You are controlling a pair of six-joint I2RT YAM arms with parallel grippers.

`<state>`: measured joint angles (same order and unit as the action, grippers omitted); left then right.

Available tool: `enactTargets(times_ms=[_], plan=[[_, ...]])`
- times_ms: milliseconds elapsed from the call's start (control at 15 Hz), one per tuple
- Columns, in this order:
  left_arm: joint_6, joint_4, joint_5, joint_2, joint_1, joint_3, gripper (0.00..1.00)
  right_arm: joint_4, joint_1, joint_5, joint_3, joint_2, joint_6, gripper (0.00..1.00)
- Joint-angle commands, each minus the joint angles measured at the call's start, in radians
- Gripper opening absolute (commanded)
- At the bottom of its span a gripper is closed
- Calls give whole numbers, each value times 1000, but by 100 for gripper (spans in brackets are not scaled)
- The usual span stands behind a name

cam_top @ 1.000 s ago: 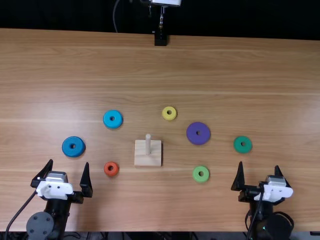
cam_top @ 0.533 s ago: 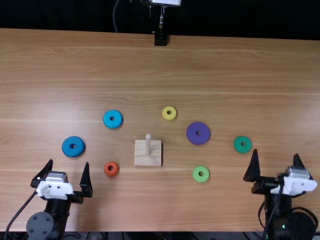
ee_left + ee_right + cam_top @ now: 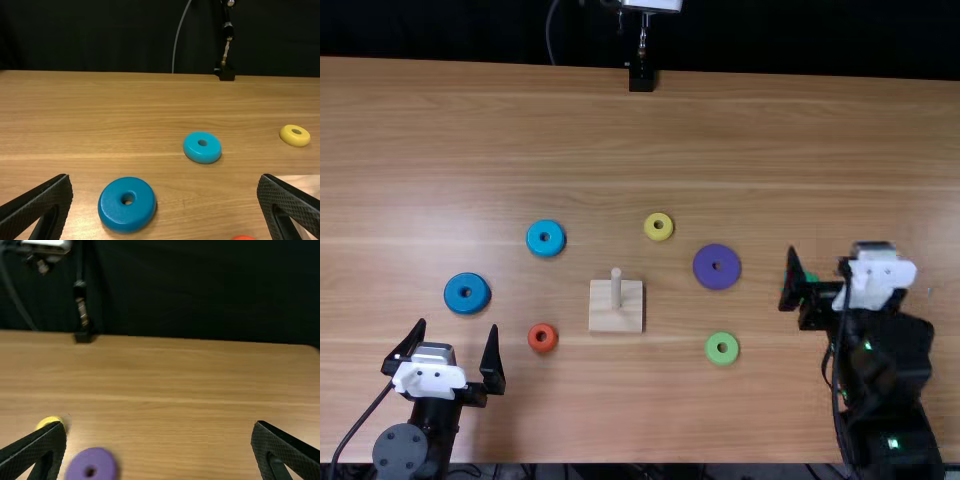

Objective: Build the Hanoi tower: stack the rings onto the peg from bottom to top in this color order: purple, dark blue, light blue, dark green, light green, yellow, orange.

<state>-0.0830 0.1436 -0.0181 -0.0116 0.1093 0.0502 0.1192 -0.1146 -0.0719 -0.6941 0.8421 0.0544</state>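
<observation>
My left gripper (image 3: 458, 326) stands open near the dark blue ring (image 3: 467, 293); in its wrist view the left gripper (image 3: 165, 177) has nothing between its fingers. My right gripper (image 3: 831, 256) is over the dark green ring (image 3: 810, 277), partly covering it; in its wrist view the right gripper (image 3: 159, 423) is open and holds nothing. The wooden base with its bare peg (image 3: 616, 288) sits mid-table. Around it lie the light blue ring (image 3: 546, 238), yellow ring (image 3: 659, 226), purple ring (image 3: 717, 266), light green ring (image 3: 722, 348) and orange ring (image 3: 543, 338).
A black stand (image 3: 641, 78) rises at the table's far edge, with a dark curtain behind. The wooden table (image 3: 740, 140) extends beyond the rings toward that edge.
The right arm first shifted right, then moved forward and back left, so its gripper now partly covers the dark green ring. The left arm and the rings have not moved.
</observation>
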Motion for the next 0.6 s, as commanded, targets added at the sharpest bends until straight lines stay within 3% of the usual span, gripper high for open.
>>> enactTargets(times_ms=[0, 67, 133, 200, 267, 333, 400, 467, 533], plan=[[4, 13, 9, 12, -10, -44, 100, 2, -43, -7, -70, 107, 5, 100], [4, 13, 9, 12, -10, -44, 100, 5, -51, 0, -90, 164, 6, 100], [4, 13, 9, 12, -10, -44, 100, 29, -57, 24, -113, 218, 14, 100], [4, 13, 9, 12, -10, -44, 100, 77, -71, 98, -145, 279, 41, 100], [4, 13, 9, 12, -10, -44, 100, 136, -77, 133, -186, 341, 82, 100], [4, 15, 9, 12, -10, -44, 100, 221, -92, 134, -222, 396, 121, 100], [4, 15, 9, 12, -10, -44, 100, 292, -115, 140, -262, 440, 135, 100], [4, 13, 9, 12, -10, -44, 100, 333, -132, 158, -294, 489, 135, 100], [4, 13, 9, 12, -10, -44, 100, 344, -134, 214, -320, 549, 128, 100]])
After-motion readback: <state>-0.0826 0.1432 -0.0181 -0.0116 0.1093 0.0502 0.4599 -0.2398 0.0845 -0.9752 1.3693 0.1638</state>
